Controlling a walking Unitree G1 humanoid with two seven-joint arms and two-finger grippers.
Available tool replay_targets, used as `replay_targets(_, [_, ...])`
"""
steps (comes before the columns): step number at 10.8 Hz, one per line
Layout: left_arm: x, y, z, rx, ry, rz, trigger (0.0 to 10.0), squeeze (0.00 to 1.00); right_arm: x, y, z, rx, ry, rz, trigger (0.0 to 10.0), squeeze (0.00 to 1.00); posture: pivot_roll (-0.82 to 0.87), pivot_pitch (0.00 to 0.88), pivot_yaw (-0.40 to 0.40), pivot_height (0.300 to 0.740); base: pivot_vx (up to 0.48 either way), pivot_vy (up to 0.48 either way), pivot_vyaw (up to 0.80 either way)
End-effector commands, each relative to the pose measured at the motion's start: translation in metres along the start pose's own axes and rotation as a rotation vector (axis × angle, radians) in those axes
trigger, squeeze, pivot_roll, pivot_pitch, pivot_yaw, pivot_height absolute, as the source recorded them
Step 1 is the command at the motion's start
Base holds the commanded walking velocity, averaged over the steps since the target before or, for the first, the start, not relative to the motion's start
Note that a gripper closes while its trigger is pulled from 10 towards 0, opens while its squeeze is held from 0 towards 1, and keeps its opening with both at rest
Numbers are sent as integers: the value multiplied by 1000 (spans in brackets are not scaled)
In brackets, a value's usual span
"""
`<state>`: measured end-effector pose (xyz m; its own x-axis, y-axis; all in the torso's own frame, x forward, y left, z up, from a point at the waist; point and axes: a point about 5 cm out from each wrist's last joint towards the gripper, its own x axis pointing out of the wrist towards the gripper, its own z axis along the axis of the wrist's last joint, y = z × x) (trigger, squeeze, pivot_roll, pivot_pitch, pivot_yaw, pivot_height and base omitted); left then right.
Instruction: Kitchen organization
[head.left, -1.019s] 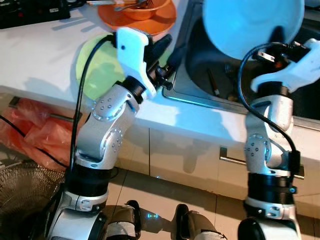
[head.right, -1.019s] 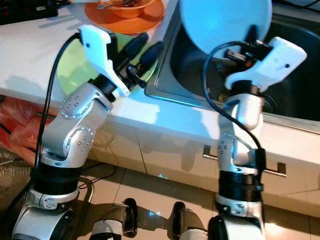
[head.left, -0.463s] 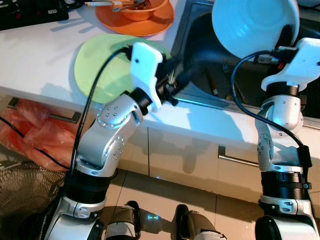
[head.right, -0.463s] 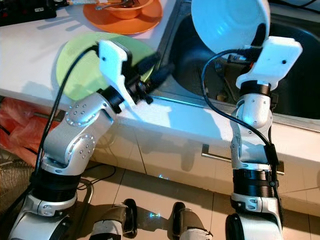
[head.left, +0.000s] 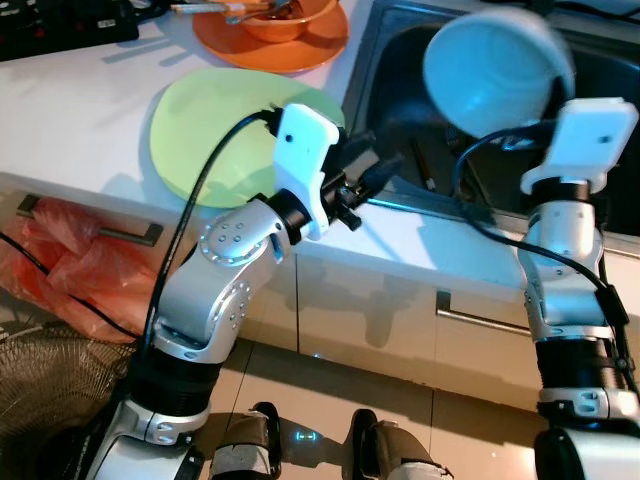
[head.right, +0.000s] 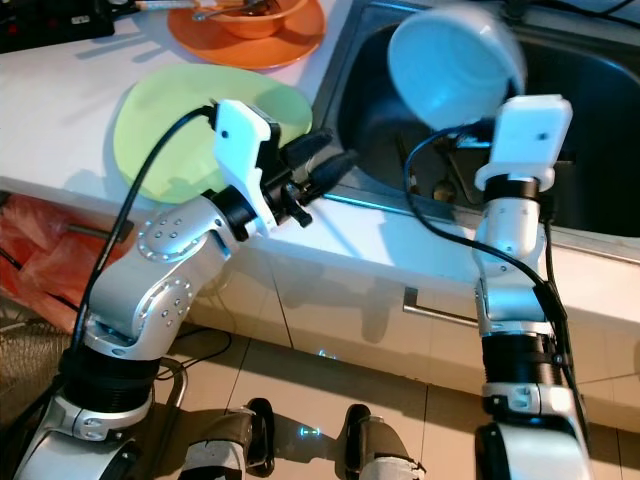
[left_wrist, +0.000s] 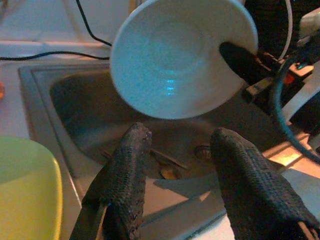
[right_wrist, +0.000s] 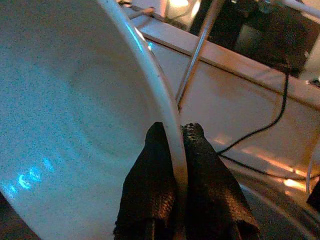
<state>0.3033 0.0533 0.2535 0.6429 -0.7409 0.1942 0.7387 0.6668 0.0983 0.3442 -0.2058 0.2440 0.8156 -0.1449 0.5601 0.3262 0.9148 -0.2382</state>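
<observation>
Sink (head.left: 395, 100), right pincer (right_wrist: 172, 150) pinching bowl (head.left: 488, 70) rim

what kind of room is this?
Most likely a home kitchen: a steel sink set in a white counter, cabinet fronts with bar handles below, dishes out, and the right claw holding a white bowl over the basin.

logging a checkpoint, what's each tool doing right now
Left tool: open, empty, at the sink's edge.
Right tool: shut on the white bowl's rim.
</observation>
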Motion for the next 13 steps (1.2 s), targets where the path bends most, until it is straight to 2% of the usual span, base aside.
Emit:
replay_targets(1, [-1,-7,1,9,1,-30,10000,0,5,-3,7,-19,-53,1,10000,0,114,247,-16,740,0,0,0])
replay_targets(4, [-1,-10,1,4,4,-43,10000,0,9,6,-12,-156,-36,141,10000,0,118,248,-17,740,0,0,0])
replay_targets(7, [-1,-13,1,1,4,-51,10000,0,15,9,-26,-221,23,221,10000,0,122,248,-18,740,0,0,0])
replay_targets(10, [-3,-13,1,-5,3,-47,10000,0,22,13,-23,-204,-1,258,10000,0,123,251,-19,740,0,0,0])
replay_targets(11, [-3,-13,1,-8,3,-46,10000,0,34,6,-12,-196,-23,246,10000,0,120,254,-18,740,0,0,0])
replay_targets(12, [-3,-14,1,-11,2,-46,10000,0,48,-1,-1,-232,-46,259,10000,0,114,254,-18,740,0,0,0])
replay_targets(13, [-2,-15,0,-13,3,-49,10000,0,55,-5,3,-257,-55,271,10000,0,114,252,-22,740,0,0,0])
